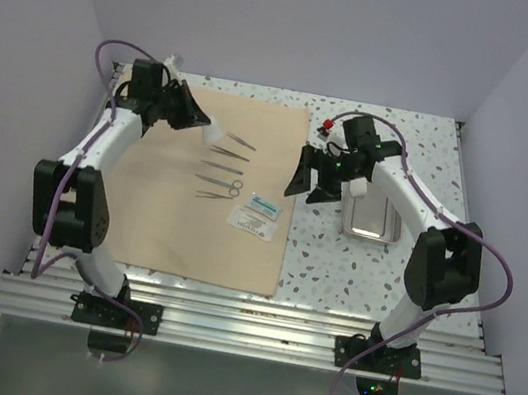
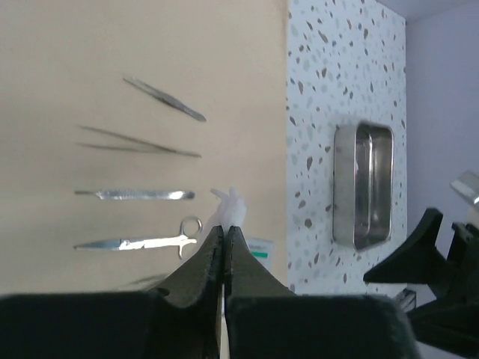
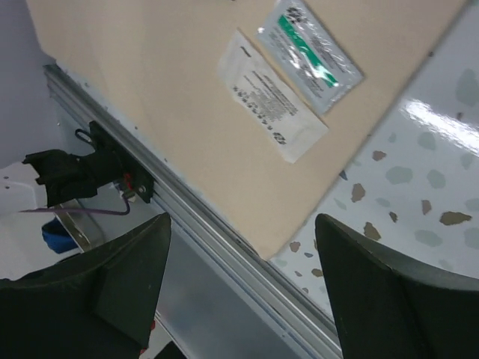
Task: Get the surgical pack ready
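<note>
Closest to the viewer, two arm bases are bolted to ribbed metal rails (image 1: 242, 331) along the near edge of a white speckled table (image 1: 433, 155). Pale lilac walls (image 1: 22, 66) box the table in on the left, far and right sides. One tan cloth (image 1: 187, 235) lies flat over the left half of the table, reaching almost from the far edge to the near edge, with its right edge running down the middle. The near quarter of the cloth is bare. A strip of speckled surface lies open between the cloth's right edge and one steel tray (image 1: 372, 221), which sits on the right half of the table, partly under the right arm. Five thin steel tools (image 1: 221, 166) lie in a column on the cloth toward its far right corner, apart from one another, among them one pair of scissors (image 1: 222, 185). Just nearer than the tools, by the cloth's right edge, two flat packets lie side by side: a white packet (image 3: 273, 97) with black print and a green-striped packet (image 3: 308, 54). The left pincer (image 2: 224, 228) hangs over the far part of the cloth, beside the far end of the column, its jaws closed on one small white gauze pad (image 2: 228, 208). The right pincer (image 3: 241, 224) hovers over the open strip near the cloth's right edge, jaws spread wide and holding nothing.
</note>
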### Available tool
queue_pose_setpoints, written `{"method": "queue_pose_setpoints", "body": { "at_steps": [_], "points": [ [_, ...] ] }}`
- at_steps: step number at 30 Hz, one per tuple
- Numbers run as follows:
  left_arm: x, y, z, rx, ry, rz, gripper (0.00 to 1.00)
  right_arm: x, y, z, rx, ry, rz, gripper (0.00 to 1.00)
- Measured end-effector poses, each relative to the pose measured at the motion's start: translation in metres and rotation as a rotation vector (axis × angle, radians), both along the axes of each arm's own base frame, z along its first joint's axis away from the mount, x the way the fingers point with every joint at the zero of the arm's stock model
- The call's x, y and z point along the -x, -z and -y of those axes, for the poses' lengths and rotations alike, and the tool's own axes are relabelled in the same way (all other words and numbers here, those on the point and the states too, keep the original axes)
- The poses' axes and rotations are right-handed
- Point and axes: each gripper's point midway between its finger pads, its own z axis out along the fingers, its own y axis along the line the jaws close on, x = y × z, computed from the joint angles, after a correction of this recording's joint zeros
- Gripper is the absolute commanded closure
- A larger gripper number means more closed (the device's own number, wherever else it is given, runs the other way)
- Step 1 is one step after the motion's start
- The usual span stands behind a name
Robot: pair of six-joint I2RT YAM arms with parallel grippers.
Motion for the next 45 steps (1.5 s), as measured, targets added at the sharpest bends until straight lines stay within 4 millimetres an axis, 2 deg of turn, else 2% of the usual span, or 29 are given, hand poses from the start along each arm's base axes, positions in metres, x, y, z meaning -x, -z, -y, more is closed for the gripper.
{"method": "queue_pose_setpoints", "body": {
  "at_steps": [2,6,11,14,18,23,31,36,41,45],
  "points": [
    [0.035,-0.014,0.009,-0.024,0.041,0.037,1.0,0.007,-0.014,-0.016,-0.053,-0.048,0.032,0.09],
    [0.116,-0.034,0.029,-0.019,0.148,0.09,1.0,0.027,-0.044,-0.048,-0.179,-0.161,0.093,0.03],
    [0.206,-0.062,0.036,0.023,0.257,0.219,1.0,0.068,-0.086,-0.085,-0.364,-0.323,0.197,0.01],
    [0.247,-0.074,0.04,0.054,0.308,0.279,1.0,0.099,-0.105,-0.102,-0.46,-0.419,0.231,0.01],
    [0.29,-0.087,0.045,0.107,0.379,0.34,1.0,0.134,-0.114,-0.124,-0.523,-0.537,0.244,0.02],
    [0.32,-0.092,0.05,0.15,0.444,0.343,1.0,0.166,-0.117,-0.144,-0.556,-0.632,0.251,0.04],
    [0.349,-0.091,0.054,0.195,0.501,0.31,1.0,0.178,-0.118,-0.153,-0.567,-0.668,0.265,0.06],
    [0.356,-0.093,0.056,0.221,0.52,0.302,1.0,0.188,-0.112,-0.165,-0.573,-0.702,0.258,0.09],
    [0.359,-0.095,0.057,0.238,0.524,0.292,1.0,0.207,-0.098,-0.186,-0.567,-0.748,0.215,0.2],
    [0.359,-0.095,0.057,0.243,0.523,0.286,1.0,0.216,-0.095,-0.193,-0.571,-0.76,0.194,0.41]
  ]
}}
